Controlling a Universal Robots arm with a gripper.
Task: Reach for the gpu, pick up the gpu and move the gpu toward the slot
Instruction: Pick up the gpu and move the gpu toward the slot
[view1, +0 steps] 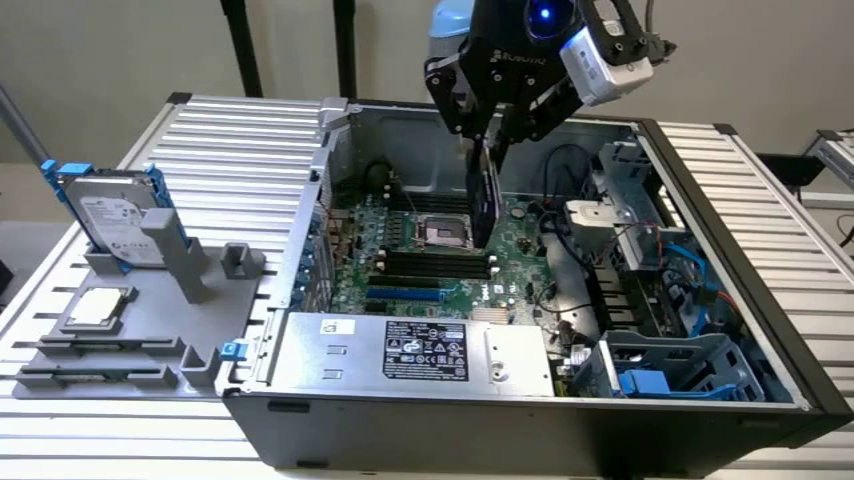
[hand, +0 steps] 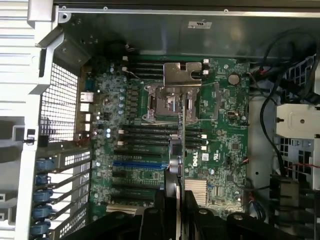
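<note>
On a ribbed metal table (view1: 240, 130), the claw (view1: 491, 135) grips the gpu (view1: 486, 195), hanging edge-down, long axis vertical, above the open computer case (view1: 534, 430).

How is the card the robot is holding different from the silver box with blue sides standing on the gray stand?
The gpu is thin and hangs edge-on from the gripper, up in the air above the motherboard; the hard drive is thick and boxy and rests in the gray holder outside the computer case. The gpu looks dark and narrow; the hard drive is silver with blue rails. Both stand upright.
</note>
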